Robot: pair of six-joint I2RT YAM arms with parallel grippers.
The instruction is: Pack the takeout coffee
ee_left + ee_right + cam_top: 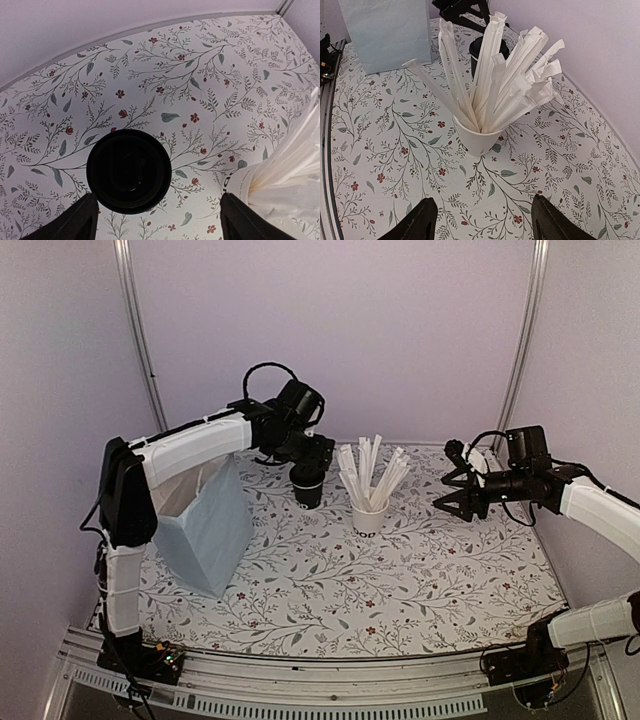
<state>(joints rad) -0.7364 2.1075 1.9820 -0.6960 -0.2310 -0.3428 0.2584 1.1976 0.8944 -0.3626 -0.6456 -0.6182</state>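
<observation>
1. One takeout coffee [308, 490], one white paper cup [370, 518], one pale blue paper bag [207, 530] and two robot arms are being shown on a floral table cover [420, 590]. The white wrapped sticks [372, 472] are bunched too thickly to be counted.
2. The takeout coffee, a small black cup, is being seen upright toward the back of the table. It is standing between the paper bag and the white paper cup, apart from both. Its top is showing black from above, and what it holds cannot be told.
3. The white paper cup is being filled by the fanned-out sticks. The paper bag is standing upright at the left, partly under the left arm, and its inside cannot be made out.
4. The left gripper [159, 196] is being held directly over the takeout coffee with its jaws spread wide. One finger is showing on either side of the cup, and nothing is being gripped.
5. The right gripper [482, 202] is being held above the table at the right, jaws wide and nothing between them. It is being pointed toward the white paper cup, well apart from it.
6. The takeout coffee is being seen near the back wall [400, 340]. A broad stretch of patterned cover is being left open between the cups and the near rail [330, 675].
</observation>
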